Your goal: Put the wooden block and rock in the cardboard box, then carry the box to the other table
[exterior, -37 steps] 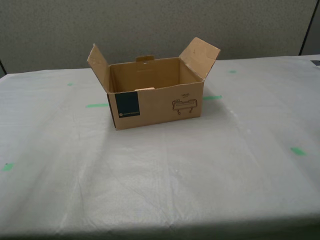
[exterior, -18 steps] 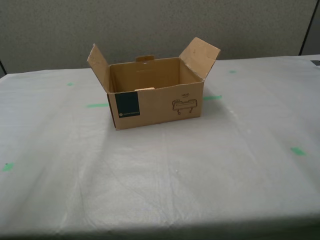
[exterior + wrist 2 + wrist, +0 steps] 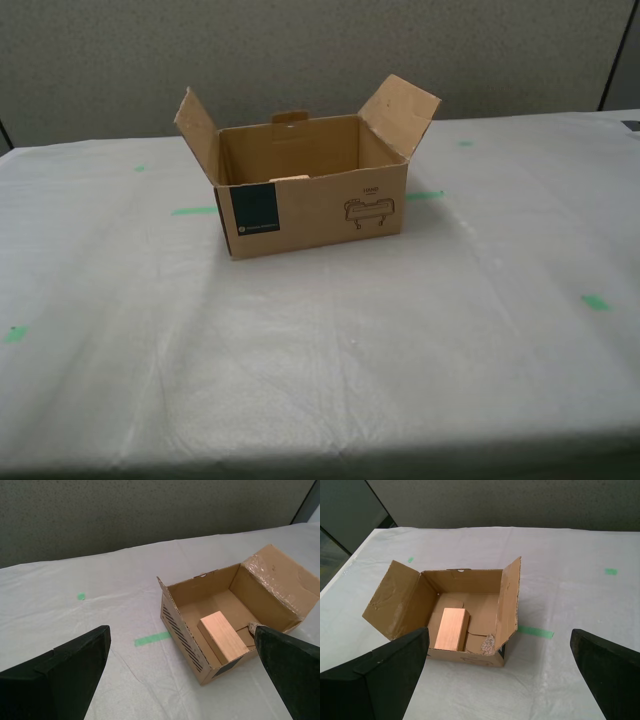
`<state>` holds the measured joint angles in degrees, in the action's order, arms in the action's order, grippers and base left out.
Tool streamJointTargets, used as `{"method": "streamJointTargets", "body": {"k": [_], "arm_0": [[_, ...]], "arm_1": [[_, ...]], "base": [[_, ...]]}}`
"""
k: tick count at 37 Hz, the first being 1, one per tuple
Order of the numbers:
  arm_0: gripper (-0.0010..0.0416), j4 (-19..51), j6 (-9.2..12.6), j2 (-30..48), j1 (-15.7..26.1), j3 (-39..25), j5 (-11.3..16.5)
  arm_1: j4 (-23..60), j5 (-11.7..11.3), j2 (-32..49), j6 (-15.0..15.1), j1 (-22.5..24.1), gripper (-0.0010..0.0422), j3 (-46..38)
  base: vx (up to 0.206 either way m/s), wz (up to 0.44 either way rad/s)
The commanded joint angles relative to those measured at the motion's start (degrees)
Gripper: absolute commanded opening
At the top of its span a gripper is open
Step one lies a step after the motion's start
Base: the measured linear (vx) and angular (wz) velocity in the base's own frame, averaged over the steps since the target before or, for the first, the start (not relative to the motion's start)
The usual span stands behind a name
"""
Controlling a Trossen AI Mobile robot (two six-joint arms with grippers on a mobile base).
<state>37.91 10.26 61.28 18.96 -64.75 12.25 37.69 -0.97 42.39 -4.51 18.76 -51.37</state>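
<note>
The cardboard box (image 3: 318, 209) stands open on the other table (image 3: 420, 330), its side flaps raised. Inside it lies the wooden block (image 3: 451, 629), and the rock (image 3: 487, 643) rests beside it in a corner of the box floor. In the exterior view only a pale edge of the block (image 3: 290, 179) shows over the front wall. My first gripper (image 3: 499, 635) hangs open above and in front of the box (image 3: 462, 580), holding nothing. My second gripper (image 3: 181, 635) is also open and empty, off the box (image 3: 180, 625), with the block (image 3: 222, 636) and rock (image 3: 252, 626) in sight. Neither arm shows in the exterior view.
Green tape marks (image 3: 195, 210) (image 3: 595, 301) dot the wrinkled whitish sheet. A grey partition wall (image 3: 300, 50) runs behind the table. The table's front edge (image 3: 320, 465) lies at the bottom of the exterior view.
</note>
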Motion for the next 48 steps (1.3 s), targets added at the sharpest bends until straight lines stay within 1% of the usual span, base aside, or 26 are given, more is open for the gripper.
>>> {"method": "streamJointTargets", "body": {"k": [1,48], "arm_0": [[0.0393,-0.1,0.0,0.0,0.0,0.0,-0.2],[0.0393,-0.1,0.0,0.0,0.0,0.0,-0.2]], "arm_1": [[-0.1,-0.1,0.0,0.0,0.0,0.0394,0.0],[-0.1,-0.1,0.0,0.0,0.0,0.0394,0.0]], "base": [[0.0,0.0],[0.0,0.0]]}}
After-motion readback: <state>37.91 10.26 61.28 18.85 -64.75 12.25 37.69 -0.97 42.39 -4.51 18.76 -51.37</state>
